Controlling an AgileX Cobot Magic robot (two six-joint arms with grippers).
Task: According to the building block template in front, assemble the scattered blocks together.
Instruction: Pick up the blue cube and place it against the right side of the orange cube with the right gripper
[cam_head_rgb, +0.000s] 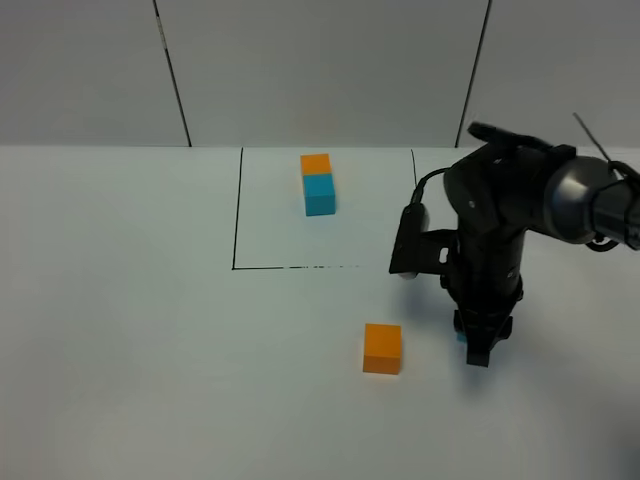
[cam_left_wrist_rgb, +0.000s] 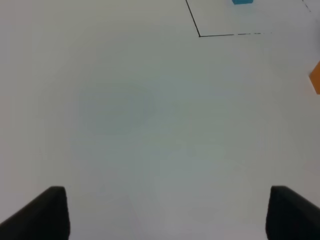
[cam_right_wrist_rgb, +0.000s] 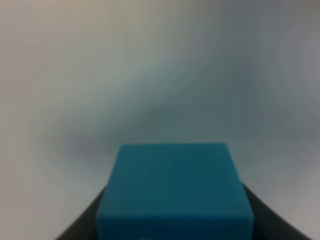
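The building block template (cam_head_rgb: 318, 184), an orange cube joined to a cyan one, lies inside the black-outlined rectangle (cam_head_rgb: 236, 210) at the back. Its cyan end (cam_left_wrist_rgb: 242, 2) shows in the left wrist view. One scattered block, the orange cube (cam_head_rgb: 382, 349) (cam_left_wrist_rgb: 316, 77), sits on the table in front of the rectangle. The cyan cube (cam_right_wrist_rgb: 174, 190) fills the right wrist view, with my right gripper (cam_head_rgb: 478, 345) (cam_right_wrist_rgb: 174, 222) shut on it, low and just right of the orange cube. Only a cyan sliver (cam_head_rgb: 461, 337) shows from above. My left gripper (cam_left_wrist_rgb: 167, 215) is open over bare table.
The white table (cam_head_rgb: 130, 330) stretches to the grey back wall (cam_head_rgb: 320, 70). The right arm's black body (cam_head_rgb: 500, 210) stands over the rectangle's right front corner. The left arm is outside the exterior high view.
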